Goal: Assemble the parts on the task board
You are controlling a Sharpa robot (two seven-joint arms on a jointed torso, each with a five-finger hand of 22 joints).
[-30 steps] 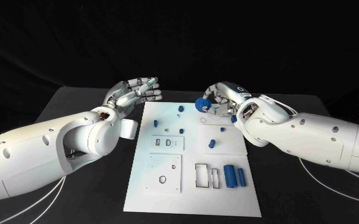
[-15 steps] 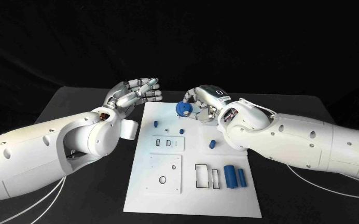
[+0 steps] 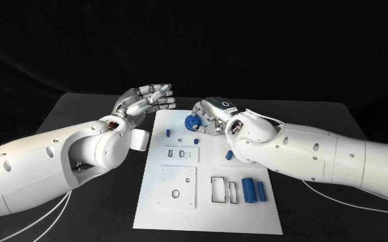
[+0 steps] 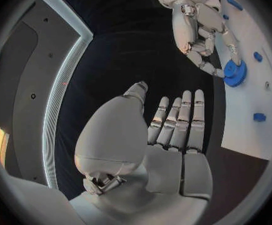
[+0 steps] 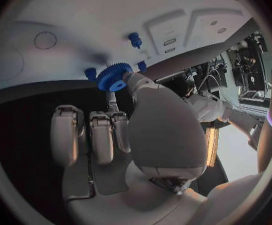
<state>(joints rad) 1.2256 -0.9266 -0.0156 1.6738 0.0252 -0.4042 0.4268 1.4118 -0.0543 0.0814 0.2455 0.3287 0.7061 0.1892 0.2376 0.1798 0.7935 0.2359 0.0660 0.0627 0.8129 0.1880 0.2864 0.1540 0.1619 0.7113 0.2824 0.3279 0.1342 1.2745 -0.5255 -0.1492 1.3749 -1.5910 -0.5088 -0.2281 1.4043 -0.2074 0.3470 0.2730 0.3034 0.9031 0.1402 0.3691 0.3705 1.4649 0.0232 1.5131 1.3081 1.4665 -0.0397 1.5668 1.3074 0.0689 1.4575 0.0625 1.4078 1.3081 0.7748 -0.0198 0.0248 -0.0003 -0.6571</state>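
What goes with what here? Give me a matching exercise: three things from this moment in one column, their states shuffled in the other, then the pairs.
Things:
1. left hand
2. right hand
3. two blue cylinders

States:
A. lying side by side at the near end of the task board
B. holding a blue gear over the far end of the board
C. empty, fingers extended, off the board's far corner

Pairs: 1-C, 2-B, 3-A

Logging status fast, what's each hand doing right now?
Left hand: open, holding nothing.
Right hand: holding a blue gear above the white board.
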